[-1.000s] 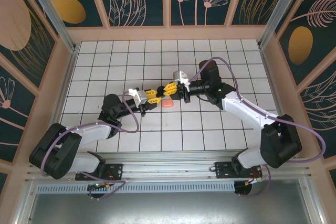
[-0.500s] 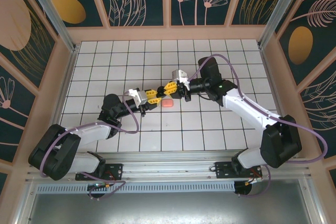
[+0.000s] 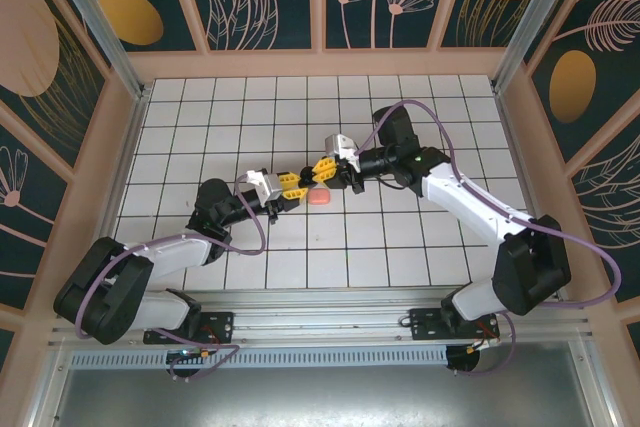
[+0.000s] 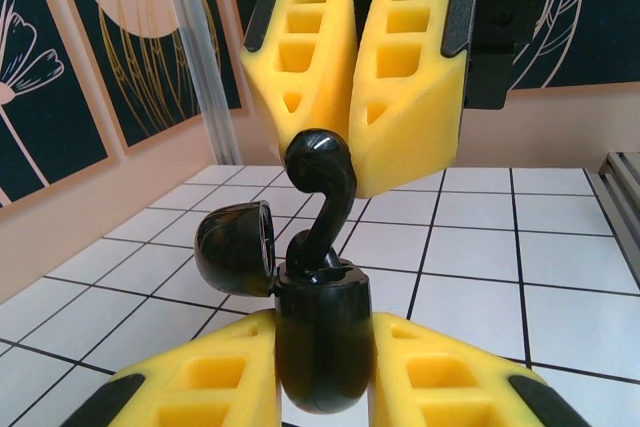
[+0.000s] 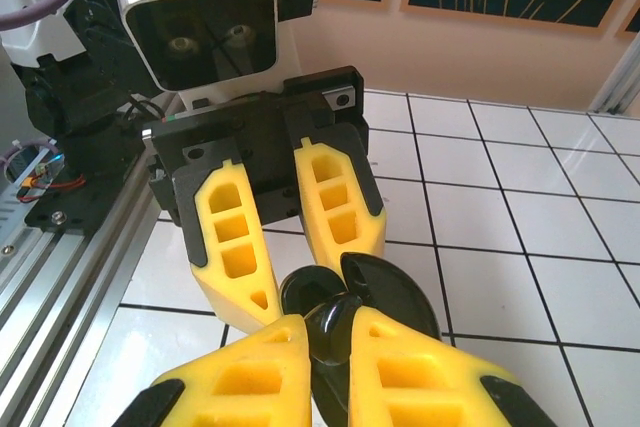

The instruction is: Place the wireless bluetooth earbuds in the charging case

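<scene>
1. The white tiled counter [image 3: 180, 117] is the largest thing in the top view. The two arms meet at about its centre.
2. The left arm [image 3: 170, 247] reaches in from 8 o'clock. The right arm [image 3: 470, 207] rises from 5 o'clock, bends near 1 o'clock, and points back toward 8 o'clock.
3. The left pincer [image 4: 320, 339] is narrow, with its yellow fingers clamped on either side of the black charging case [image 4: 320, 367]. It holds the case upright high above the tiles.
4. The right pincer [image 5: 328, 332] is pressed tight on the black earbud [image 4: 322, 169]. Its fingers hang at 12 o'clock directly over the case.
5. The case is open, and its rounded lid [image 4: 232, 247] is swung out to 9 o'clock of the body.
6. A salmon-pink item [image 3: 318, 198] lies on the tiles just beside the pincers, at 6 o'clock of the right one. It is too small to tell whether it is a case or an earbud.
7. On the black earbud, the bulbous head sits between the right pincer's fingertips. The stem curves down to meet the mouth of the case, but how deep it sits cannot be told.
</scene>
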`<control>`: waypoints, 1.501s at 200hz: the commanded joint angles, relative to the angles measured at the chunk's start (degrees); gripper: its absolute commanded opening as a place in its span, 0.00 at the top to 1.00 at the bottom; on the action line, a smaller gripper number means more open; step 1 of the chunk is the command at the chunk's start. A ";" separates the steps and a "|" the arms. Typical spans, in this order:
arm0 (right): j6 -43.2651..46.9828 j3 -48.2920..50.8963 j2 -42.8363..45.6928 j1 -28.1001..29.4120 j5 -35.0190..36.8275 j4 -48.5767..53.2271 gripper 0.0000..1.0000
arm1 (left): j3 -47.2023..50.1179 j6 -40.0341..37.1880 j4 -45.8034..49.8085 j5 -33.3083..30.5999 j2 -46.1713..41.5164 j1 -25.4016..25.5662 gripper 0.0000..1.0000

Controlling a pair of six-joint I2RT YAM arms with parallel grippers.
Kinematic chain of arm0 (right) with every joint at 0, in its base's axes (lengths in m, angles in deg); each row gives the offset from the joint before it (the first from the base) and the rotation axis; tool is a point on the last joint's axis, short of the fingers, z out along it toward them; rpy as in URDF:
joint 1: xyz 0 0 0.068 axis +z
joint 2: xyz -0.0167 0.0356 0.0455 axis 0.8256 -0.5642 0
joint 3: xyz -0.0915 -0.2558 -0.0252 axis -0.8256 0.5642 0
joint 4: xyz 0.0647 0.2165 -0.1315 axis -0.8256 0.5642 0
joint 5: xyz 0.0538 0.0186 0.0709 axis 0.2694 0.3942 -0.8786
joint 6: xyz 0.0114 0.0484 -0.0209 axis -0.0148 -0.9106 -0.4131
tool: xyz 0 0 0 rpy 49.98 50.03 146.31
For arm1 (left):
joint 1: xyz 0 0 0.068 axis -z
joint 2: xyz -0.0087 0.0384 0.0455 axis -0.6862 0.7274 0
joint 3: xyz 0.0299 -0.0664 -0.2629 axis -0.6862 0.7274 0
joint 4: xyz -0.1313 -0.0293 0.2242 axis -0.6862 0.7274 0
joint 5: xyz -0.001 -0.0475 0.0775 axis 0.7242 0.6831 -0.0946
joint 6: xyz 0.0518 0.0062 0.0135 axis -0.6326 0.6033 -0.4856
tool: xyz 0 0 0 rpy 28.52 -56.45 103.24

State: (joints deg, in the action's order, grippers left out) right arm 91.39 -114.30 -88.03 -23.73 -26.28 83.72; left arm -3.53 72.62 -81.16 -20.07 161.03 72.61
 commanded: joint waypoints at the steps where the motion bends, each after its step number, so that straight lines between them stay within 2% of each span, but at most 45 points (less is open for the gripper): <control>1: 2.38 -1.99 -0.95 0.15 1.15 3.28 0.87 | -1.95 -1.12 -1.56 1.82 -1.10 0.60 0.77; 85: 4.28 -2.39 -1.40 0.60 -1.01 4.79 0.88 | -2.07 -0.85 -1.64 2.21 -1.04 0.67 0.77; 162: 7.57 -4.35 -3.32 0.95 1.23 8.99 0.88 | -2.24 -0.81 -1.68 4.20 -1.19 0.73 0.77; 300: 21.31 -10.57 -7.08 1.65 0.78 24.72 0.88 | -3.17 -0.14 -1.24 7.04 -0.79 0.80 0.77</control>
State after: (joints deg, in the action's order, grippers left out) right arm 109.20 -123.28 -93.37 -22.55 -26.95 102.62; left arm -3.95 72.66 -77.64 -16.16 161.03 72.82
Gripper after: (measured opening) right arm 0.126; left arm 0.231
